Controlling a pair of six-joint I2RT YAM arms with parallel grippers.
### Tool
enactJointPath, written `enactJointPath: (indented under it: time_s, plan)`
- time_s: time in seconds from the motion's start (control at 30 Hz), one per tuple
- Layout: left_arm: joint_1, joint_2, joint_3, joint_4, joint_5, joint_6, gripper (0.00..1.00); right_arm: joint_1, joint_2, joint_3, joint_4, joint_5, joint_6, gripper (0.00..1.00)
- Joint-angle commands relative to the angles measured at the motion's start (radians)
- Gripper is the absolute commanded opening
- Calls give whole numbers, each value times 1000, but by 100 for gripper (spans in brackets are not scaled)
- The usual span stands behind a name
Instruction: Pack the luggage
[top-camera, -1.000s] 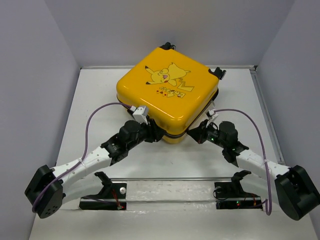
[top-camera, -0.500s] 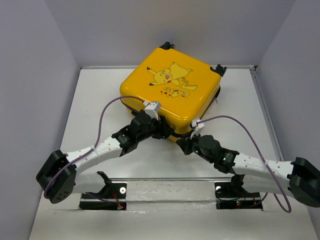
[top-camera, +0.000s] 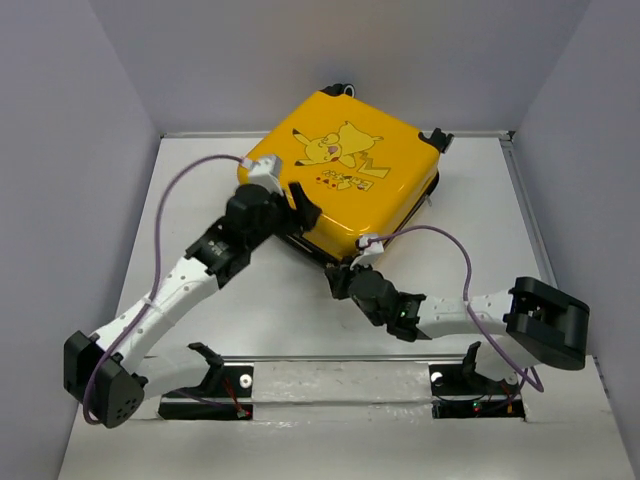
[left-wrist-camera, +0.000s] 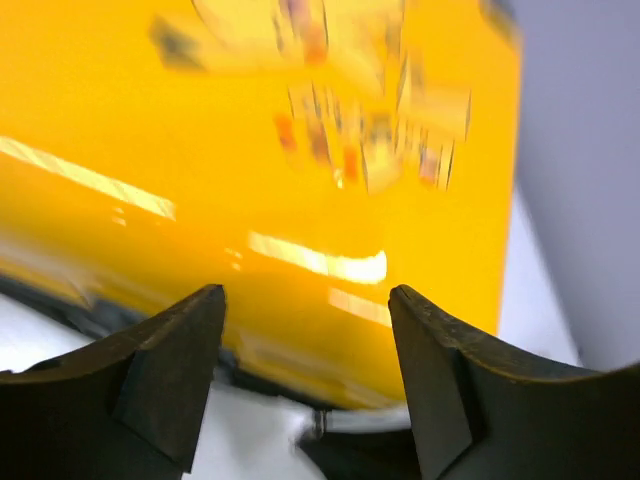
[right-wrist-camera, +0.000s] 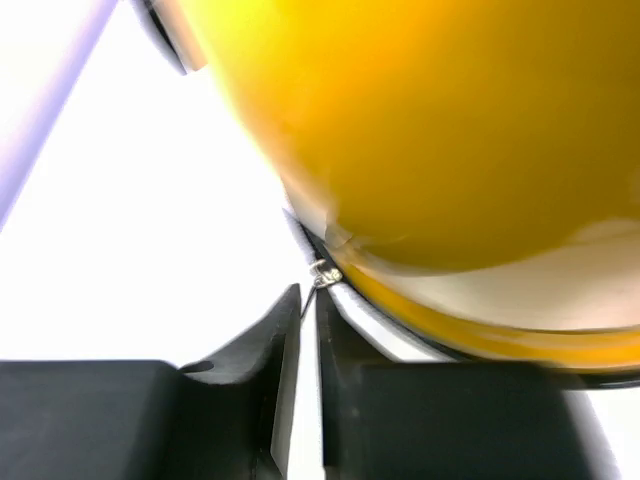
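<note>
Top view: your bright-yellow hard-shell suitcase with cartoon print lies closed, print up. It sits diamond-wise at the far middle of the white table, wheels on its far-right edge, bare tabletop either side.

Left wrist: your left gripper is spread wide, empty, at the suitcase's near-left edge.

Right wrist: your right gripper is pinched closed, with a small metal zipper pull at its tips.

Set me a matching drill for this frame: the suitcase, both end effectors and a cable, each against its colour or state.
Things:
1. suitcase
2. left end effector
3. right end effector
4. cable

Colour or state:
A. jaws together
B. purple
C. yellow
D. jaws wide apart

Pairs: 1-C, 2-D, 3-A, 4-B
</note>
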Motion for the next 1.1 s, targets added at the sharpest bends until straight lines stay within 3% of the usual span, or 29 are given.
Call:
enactJointPath:
  time_s: [0.0, 0.03, 0.17, 0.3, 0.4, 0.43, 0.47, 0.67, 0.8, 0.97, 1.07]
  plan:
    - [226, 8, 267, -21, 3, 82, 80, 33, -66, 26, 37, -47, 68, 34]
    - [261, 30, 305, -39, -2, 88, 82, 33, -94, 32, -44, -55, 82, 60]
    - [436, 221, 496, -67, 58, 85, 94, 33, -279, 68, -470, -26, 120, 99]
    - [514, 427, 682, -133, 86, 134, 97, -42, -441, 30, -589, -7, 97, 100]
    - [560, 571, 814, -206, 131, 151, 98, -238, -531, 3, -618, -92, 86, 58]
    - [591, 596, 845, -209, 144, 151, 98, -346, -572, 1, -635, -137, 82, 21]
    - [605, 619, 860, -211, 153, 150, 98, -399, -586, 5, -648, -155, 74, 9]
    - [672, 833, 989, -214, 268, 102, 92, -762, -493, 67, -663, -289, 43, 7]
    - [672, 962, 1083, -229, 352, 70, 90, -910, -364, 125, -608, -398, 33, 7]
    - [646, 1067, 1138, -234, 380, 58, 88, -975, -172, 243, -572, -507, 20, 7]
    - [606, 1073, 1042, -184, 399, 42, 88, -984, -51, 320, -534, -604, 7, 7]
